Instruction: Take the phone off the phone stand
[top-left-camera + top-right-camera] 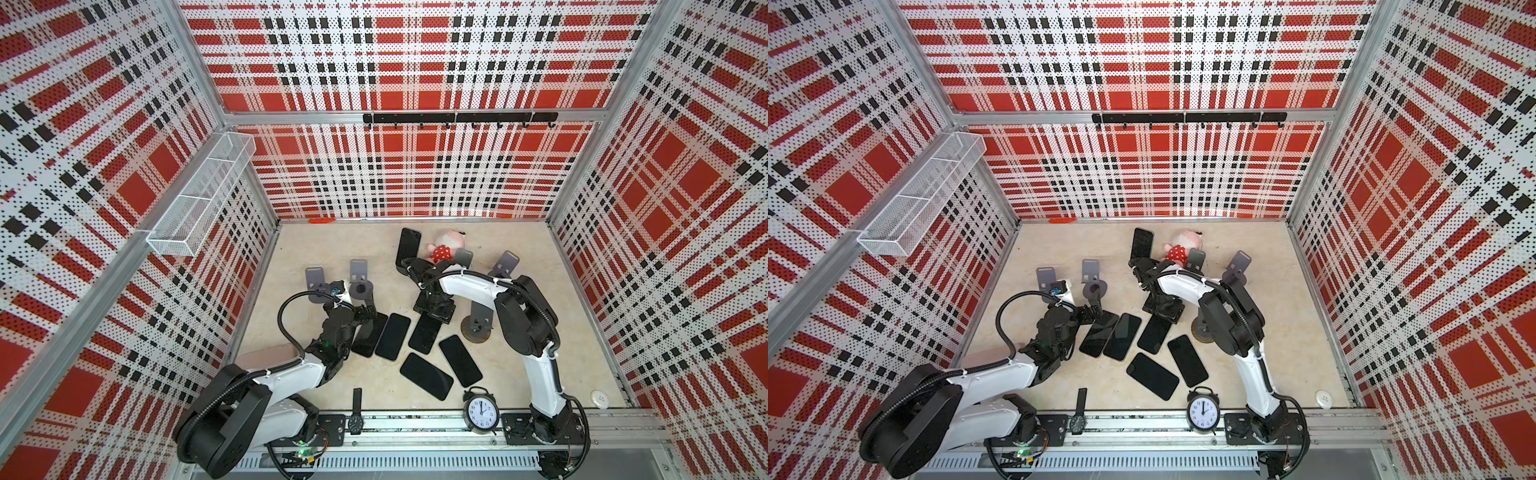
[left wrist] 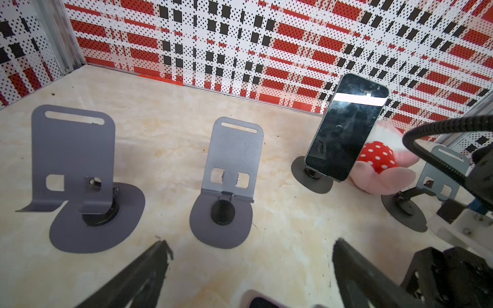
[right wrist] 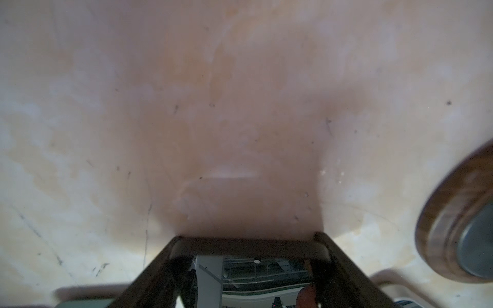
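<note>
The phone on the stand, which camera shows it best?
The left wrist view: the phone is large, screen facing the camera, propped on its stand beside the plush toy. Both top views show it small, from above, at the table's far end. The right wrist view misses it.

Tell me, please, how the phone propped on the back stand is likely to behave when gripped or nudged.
The propped phone looks like a stiff flat slab, unlikely to flex. Its glossy screen mirrors the light, so a grip on its faces may slip. It leans on a stand with a small round base, so a sideways push would probably tip it.
</note>
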